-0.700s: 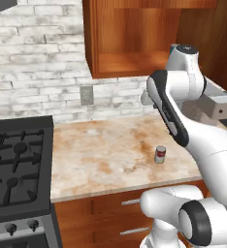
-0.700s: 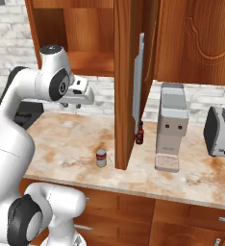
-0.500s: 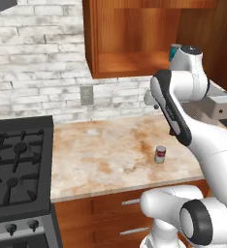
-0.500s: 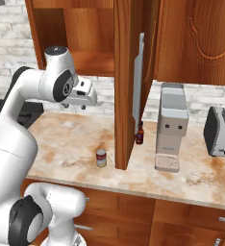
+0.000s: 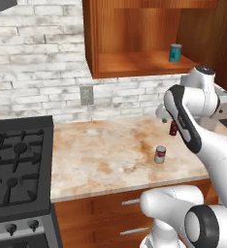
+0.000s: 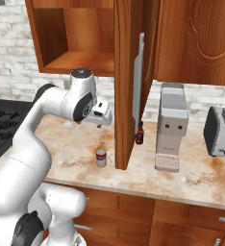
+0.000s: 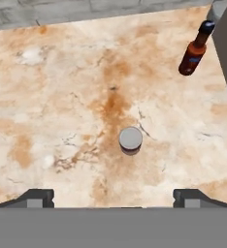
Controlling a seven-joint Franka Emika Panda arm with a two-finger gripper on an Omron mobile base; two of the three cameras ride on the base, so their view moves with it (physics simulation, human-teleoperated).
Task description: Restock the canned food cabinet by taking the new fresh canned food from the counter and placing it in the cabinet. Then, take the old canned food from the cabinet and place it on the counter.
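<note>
Hovering with its two dark fingers spread wide and holding nothing, the gripper (image 7: 113,196) looks straight down on the small red-and-white tin with a silver top (image 7: 130,139), which stands upright on the beige, brown-mottled stone worktop (image 7: 52,101) with bare stone all around it. A dark brown bottle (image 7: 195,48) stands well apart, beside the open cabinet door (image 6: 126,86). Up in the reddish-brown wooden wall cabinet (image 5: 135,36), the teal-blue tin (image 5: 175,52) sits near the shelf's right front edge.
</note>
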